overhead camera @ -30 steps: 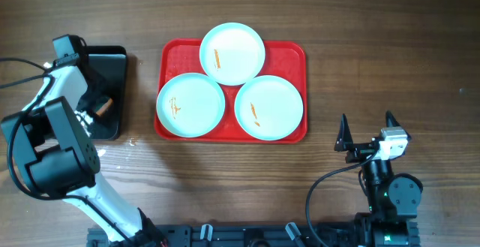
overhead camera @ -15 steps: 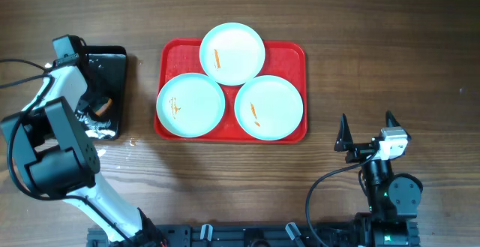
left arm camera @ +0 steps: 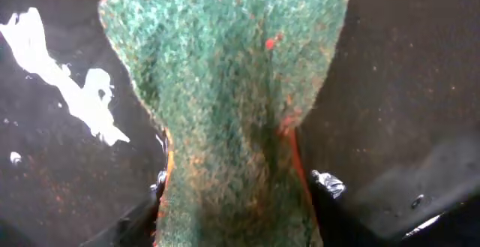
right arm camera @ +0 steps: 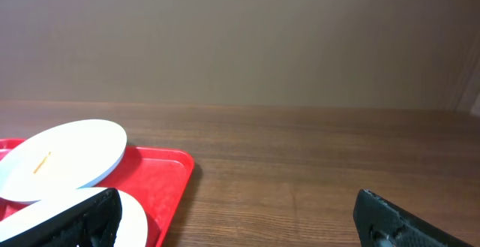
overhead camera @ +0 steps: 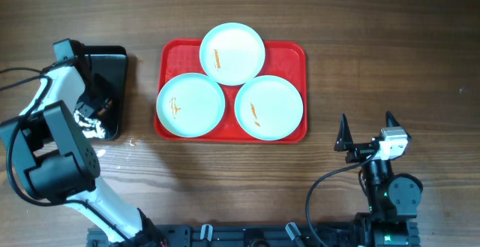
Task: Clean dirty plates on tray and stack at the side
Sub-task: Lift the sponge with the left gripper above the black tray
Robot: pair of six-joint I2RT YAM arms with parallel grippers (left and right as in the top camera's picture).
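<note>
We see the wooden tabletop (overhead camera: 375, 37) across the whole overhead view. The red tray (overhead camera: 289, 55) lies on it a little left of the middle, with its long sides running left to right. The left arm (overhead camera: 56, 149) rises from the near left edge and bends over the black bin (overhead camera: 112, 67), which stands just left of the tray without touching it. The right arm (overhead camera: 390, 187) sits at the near right, well apart from the tray.

All three plates are on the tray. The rear plate (overhead camera: 232, 53) overhangs the far rim. The front left plate (overhead camera: 190, 106) reaches the tray's left edge. The front right plate (overhead camera: 268, 108) lies inside the near right corner. The three sit close together in a triangle, and we cannot tell whether their rims touch.

The left jaws are down in the bin and pinch the green scouring pad (left arm camera: 225, 89). Its lower part is squeezed narrow between the dark fingers (left arm camera: 154, 202), and it fans out wide above them. The right jaws stand spread wide with nothing between them. In the right wrist view they point over the bare table to the right of the tray.

Each plate carries a small orange smear (overhead camera: 217, 58). Orange-red specks dot the pad. White foam (left arm camera: 75, 97) streaks the bin's dark floor beside the pad.
</note>
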